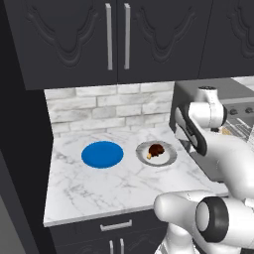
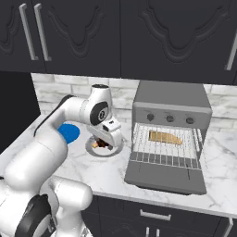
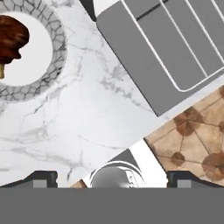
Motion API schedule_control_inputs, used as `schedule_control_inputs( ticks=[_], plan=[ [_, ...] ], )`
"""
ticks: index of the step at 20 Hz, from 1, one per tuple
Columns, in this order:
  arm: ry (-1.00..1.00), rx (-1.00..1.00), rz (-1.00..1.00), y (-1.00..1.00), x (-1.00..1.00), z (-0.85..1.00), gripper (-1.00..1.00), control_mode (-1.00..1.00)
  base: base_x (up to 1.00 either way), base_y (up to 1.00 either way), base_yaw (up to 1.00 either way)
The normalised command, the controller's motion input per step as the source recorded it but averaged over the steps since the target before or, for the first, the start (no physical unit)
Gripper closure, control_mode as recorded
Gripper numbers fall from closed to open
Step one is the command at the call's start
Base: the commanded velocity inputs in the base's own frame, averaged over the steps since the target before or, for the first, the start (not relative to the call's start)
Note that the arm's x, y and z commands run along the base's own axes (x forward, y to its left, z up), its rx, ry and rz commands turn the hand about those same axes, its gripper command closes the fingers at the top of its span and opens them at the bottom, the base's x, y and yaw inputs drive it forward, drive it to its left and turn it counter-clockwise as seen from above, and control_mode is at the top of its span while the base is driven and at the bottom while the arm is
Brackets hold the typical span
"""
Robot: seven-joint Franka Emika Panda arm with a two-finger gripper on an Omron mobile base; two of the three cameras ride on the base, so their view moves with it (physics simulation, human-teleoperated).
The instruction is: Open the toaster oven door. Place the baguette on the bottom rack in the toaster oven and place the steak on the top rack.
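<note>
1. Right base view shows the toaster oven door (image 2: 169, 178) lying flat open, and the baguette (image 2: 165, 137) is already on a rack inside the toaster oven (image 2: 171, 99).
2. I see the steak (image 3: 11, 37) on a grey plate (image 3: 59, 43) on the counter (image 3: 87, 113), just left of the oven.
3. My claw (image 3: 111, 180) has its two tips spread wide apart and holds nothing.
4. Hand view puts the steak up and to the left of the claw, so I think I must move that way and down.
5. I cannot tell which rack holds the bread.
</note>
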Motion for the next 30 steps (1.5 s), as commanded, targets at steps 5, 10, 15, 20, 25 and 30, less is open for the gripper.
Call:
schedule_control_inputs(
  ticks=[5,10,15,20,25,30],
  plan=[
    [0.00,0.00,-0.29,0.45,0.33,-0.15,-1.00,-1.00,0.00,0.00,0.00],
    [0.00,0.03,-0.22,0.28,0.34,-0.19,-1.00,-1.00,0.00,0.00,0.00],
    [-0.01,0.05,-0.13,0.28,0.33,-0.19,-1.00,-1.00,0.00,0.00,0.00],
    [-0.05,0.01,-0.02,0.24,0.32,-0.22,-1.00,-1.00,0.00,0.00,0.00],
    [-0.06,0.00,0.00,0.05,0.27,-0.25,-1.00,-1.00,0.00,0.00,0.00],
    [-0.03,0.00,0.05,0.02,0.28,-0.20,-1.00,-1.00,0.00,0.00,0.00]
  ],
)
